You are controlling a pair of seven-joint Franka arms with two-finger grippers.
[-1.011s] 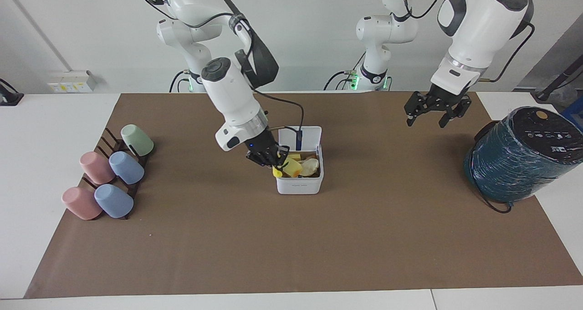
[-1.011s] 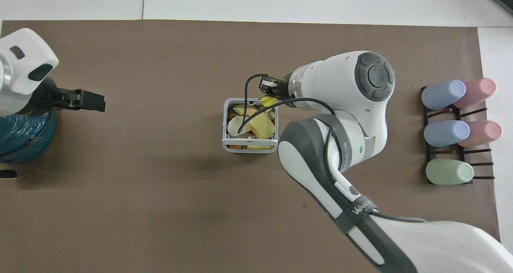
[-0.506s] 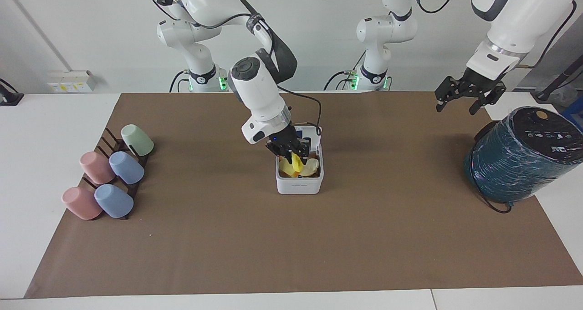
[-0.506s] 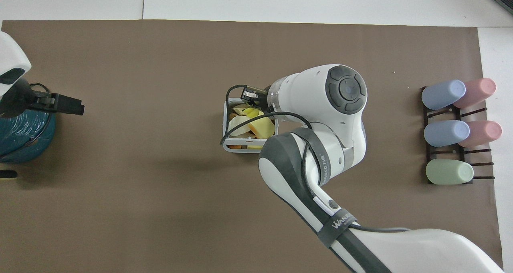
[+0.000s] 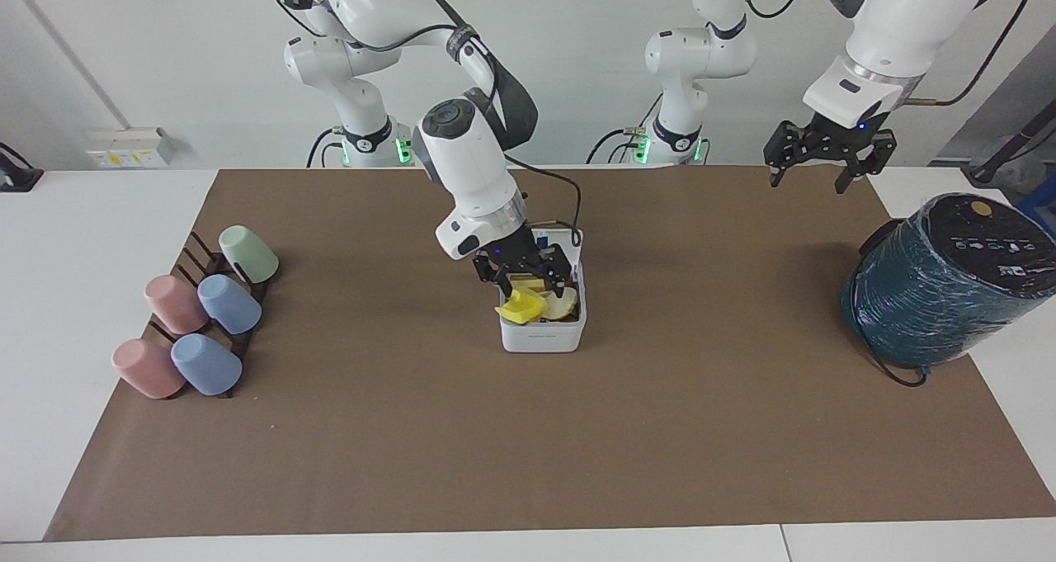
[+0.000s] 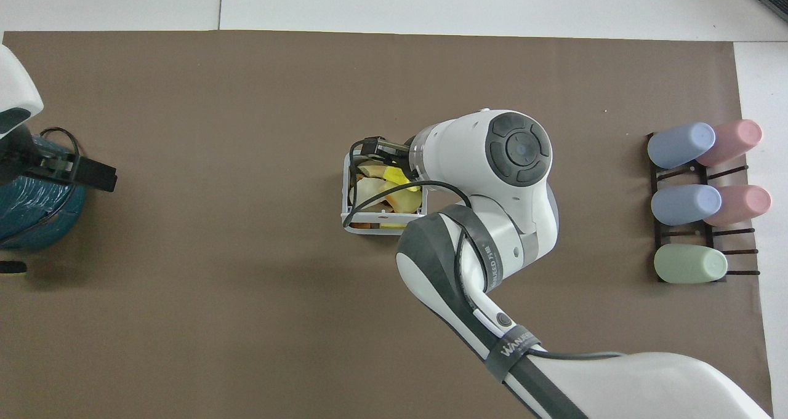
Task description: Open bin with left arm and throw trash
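Observation:
The white bin [image 5: 542,337] stands mid-mat with its lid [image 5: 569,237] up on the side nearer the robots. My right gripper [image 5: 530,285] hangs open just above the bin's mouth, holding nothing. Right under it a bright yellow lump of trash [image 5: 518,308] lies at the bin's corner, beside a cream-white wedge [image 5: 566,301]. From overhead, the bin [image 6: 346,191] shows the yellow lump [image 6: 397,174], the cream wedge [image 6: 366,191] and a yellow-orange wedge [image 6: 401,202]. My left gripper [image 5: 808,182] waits open and raised, near the teal cylinder at the left arm's end.
A big dark teal cylinder [image 5: 940,281] stands at the left arm's end of the table, with a cable by its base. At the right arm's end several pastel cups [image 5: 206,314] lie on a dark rack [image 6: 695,243]. Brown mat [image 5: 528,446] covers the table.
My right gripper moved from the bin's edge to over its mouth and opened, and the yellow lump dropped into the bin. The left arm rose and moved outward toward its end of the table.

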